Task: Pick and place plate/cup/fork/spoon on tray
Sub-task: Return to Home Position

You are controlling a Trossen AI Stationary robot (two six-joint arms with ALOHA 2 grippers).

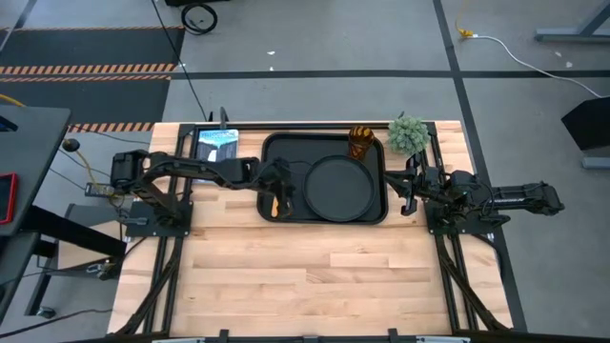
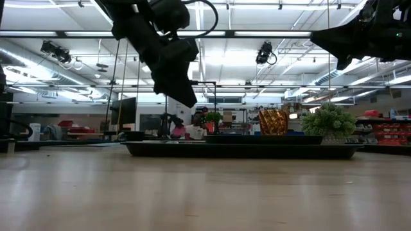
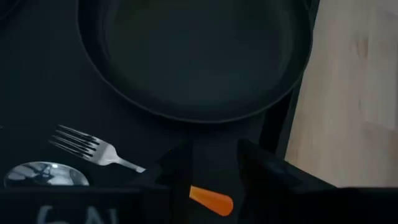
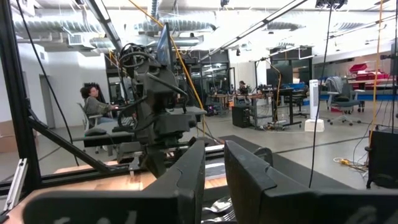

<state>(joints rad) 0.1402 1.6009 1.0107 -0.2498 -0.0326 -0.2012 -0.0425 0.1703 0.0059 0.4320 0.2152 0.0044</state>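
Observation:
The black tray lies at the table's far middle. The round black plate rests flat on its right half. The amber cup stands upright in its far right corner. The fork and the spoon lie side by side on the tray's left part. The fork's orange handle shows through the gap between my left fingers. My left gripper is open above them, clear of the tray in the low view. My right gripper is by the tray's right edge, its fingers a narrow gap apart and empty.
A small green plant stands just right of the tray's far right corner. A blue-white picture card lies left of the tray's far left corner. The bare wooden table top stretches toward the near edge. People sit in the room beyond the table.

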